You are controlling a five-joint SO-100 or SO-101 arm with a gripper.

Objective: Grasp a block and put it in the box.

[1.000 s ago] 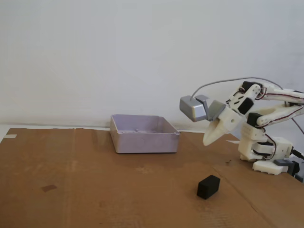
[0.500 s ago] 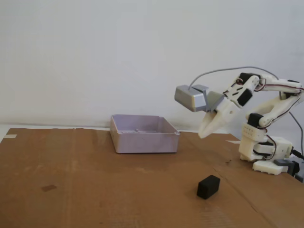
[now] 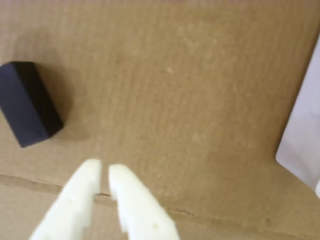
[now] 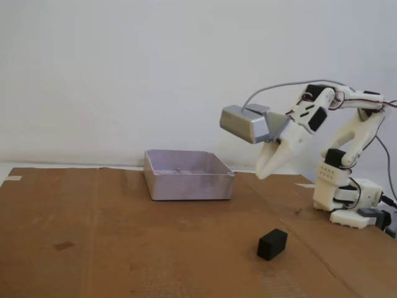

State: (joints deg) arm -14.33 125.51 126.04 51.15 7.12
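Resting on the brown cardboard sheet (image 4: 124,248), the box (image 4: 188,176) sits left of centre in the fixed view, open side up; the block (image 4: 272,243) lies on the cardboard to the right of the box and nearer the camera, well apart from it. Gripper (image 4: 263,171) raised above the cardboard to the right of the box, empty; in the wrist view its cream fingers (image 3: 82,192) are nearly pressed together, a thin slit between them, with the block (image 3: 29,103) to their upper left
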